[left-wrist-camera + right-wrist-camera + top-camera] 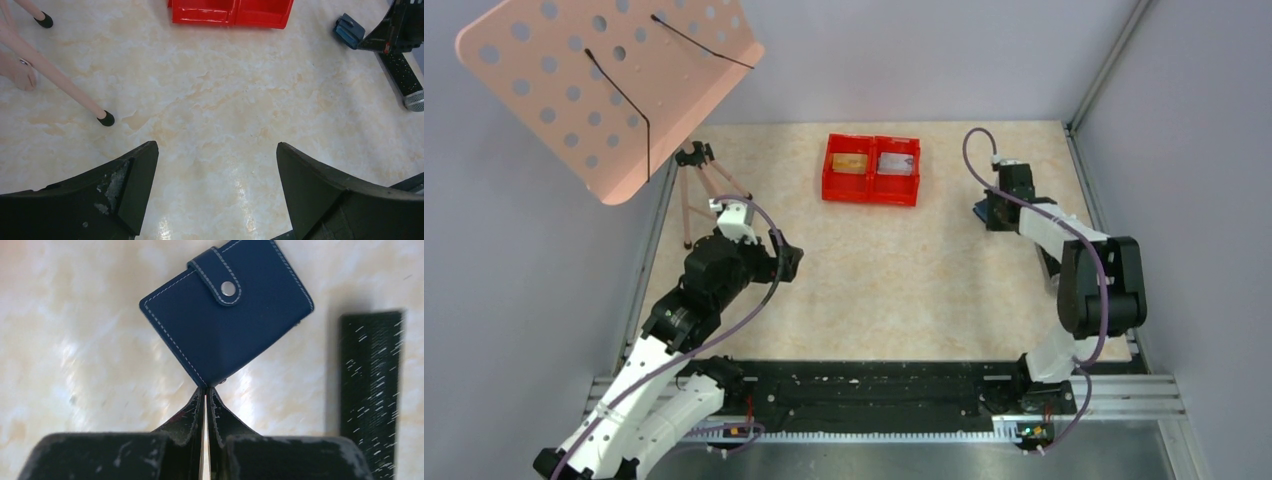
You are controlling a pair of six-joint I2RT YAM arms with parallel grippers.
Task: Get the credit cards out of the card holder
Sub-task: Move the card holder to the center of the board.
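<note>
The card holder [225, 315], a navy-blue wallet with white stitching, is held folded shut by my right gripper with its tab snapped. It also shows far off in the left wrist view [349, 30] and mostly hidden under the right wrist from above [984, 212]. My right gripper [206, 388] is shut, its tips pinching the wallet's near corner between them. Two credit cards lie in the red tray [872, 190]: a gold-tan one [850, 163] in the left compartment and a silver-grey one [896, 163] in the right. My left gripper [215, 147] hovers open over bare table at the left [789, 262].
A black speckled cylinder [370, 390] with a grey end lies just right of the wallet [402, 80]. A small tripod [699, 190] stands at the back left, one leg [60, 85] near my left gripper. A pink perforated board [604, 80] hangs above that corner.
</note>
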